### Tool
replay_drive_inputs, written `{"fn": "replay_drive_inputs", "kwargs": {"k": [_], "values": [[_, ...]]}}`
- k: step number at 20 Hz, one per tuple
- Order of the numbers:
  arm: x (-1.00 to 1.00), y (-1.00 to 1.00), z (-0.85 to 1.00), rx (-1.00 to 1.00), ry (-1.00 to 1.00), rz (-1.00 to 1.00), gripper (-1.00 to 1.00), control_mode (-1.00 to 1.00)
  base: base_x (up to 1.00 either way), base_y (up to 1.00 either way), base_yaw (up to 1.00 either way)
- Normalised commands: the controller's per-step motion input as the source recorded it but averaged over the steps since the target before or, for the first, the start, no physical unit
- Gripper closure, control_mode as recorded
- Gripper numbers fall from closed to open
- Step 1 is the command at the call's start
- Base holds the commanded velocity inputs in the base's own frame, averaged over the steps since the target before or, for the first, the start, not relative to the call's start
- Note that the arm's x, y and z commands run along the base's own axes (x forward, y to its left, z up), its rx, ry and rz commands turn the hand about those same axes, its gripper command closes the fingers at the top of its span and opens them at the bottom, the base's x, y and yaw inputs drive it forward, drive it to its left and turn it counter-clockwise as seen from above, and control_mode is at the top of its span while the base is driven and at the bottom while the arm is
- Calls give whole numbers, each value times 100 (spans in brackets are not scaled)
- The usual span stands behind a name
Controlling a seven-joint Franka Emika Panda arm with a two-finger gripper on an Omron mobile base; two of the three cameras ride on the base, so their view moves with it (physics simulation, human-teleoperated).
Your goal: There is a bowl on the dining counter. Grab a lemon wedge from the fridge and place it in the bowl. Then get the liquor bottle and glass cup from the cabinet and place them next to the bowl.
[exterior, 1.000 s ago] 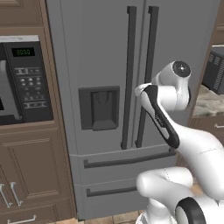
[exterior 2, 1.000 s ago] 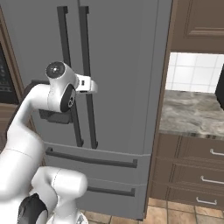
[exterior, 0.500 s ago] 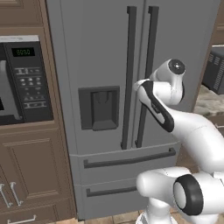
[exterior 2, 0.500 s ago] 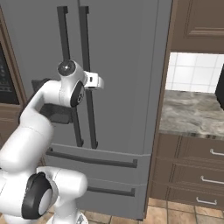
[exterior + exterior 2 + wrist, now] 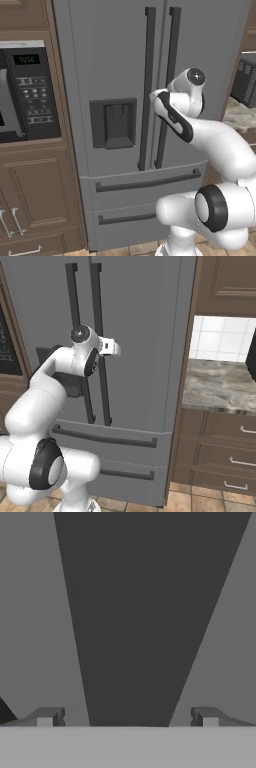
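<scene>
- Fridge (image 5: pixel 120 75) closed: both upper doors shut, two bottom drawers shut, dark dispenser recess (image 5: pixel 114 122) on the left door.
- Two dark vertical bar handles side by side at the door seam; right-door handle (image 5: pixel 167 85) just beside left-door handle (image 5: pixel 146 85).
- Arm raised in front of the fridge, wrist bent toward the door seam at about dispenser height.
- Pincer (image 5: pixel 127 717) opened wide; two dark fingertips (image 5: pixel 47 716) far apart at the bottom of the hand view.
- Broad dark bar (image 5: pixel 140 612) between the fingertips in the hand view, grey door steel on either side; a fridge handle seen close, which of the two cannot be told from that view.
- Fingertips straddling the bar, none seen touching it; nothing held.
- In the right base view, white hand end (image 5: pixel 111 347) at the handle pair (image 5: pixel 100 331), level with the dispenser recess.
- Left of the fridge: black microwave (image 5: pixel 25 90) built into brown cabinetry, brown door panels below.
- Right of the fridge: marbled worktop (image 5: pixel 220 386) over brown drawers (image 5: pixel 220 451) with silver handles, white tile backsplash behind, dark brown wall cabinet (image 5: pixel 225 283) above with its door shut.
- Dark appliance (image 5: pixel 246 80) on the worktop at the right edge of the left base view; type not discernible.
- Floor: tan tiles (image 5: pixel 195 501) at the fridge foot.
</scene>
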Motion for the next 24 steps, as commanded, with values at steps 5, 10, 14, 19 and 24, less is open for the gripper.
{"fn": "replay_drive_inputs", "kwargs": {"k": [5,10,14,19,24], "values": [[36,0,-12,0,0,0,-100,-100,0,0,0],[6,0,-3,0,0,0,100,-100,0,0,0],[0,0,0,0,0,0,100,-100,0,0,0],[-11,-5,1,1,-1,0,100,-100,0,0,0],[-60,-6,16,1,-7,0,100,-100,0,0,0]]}}
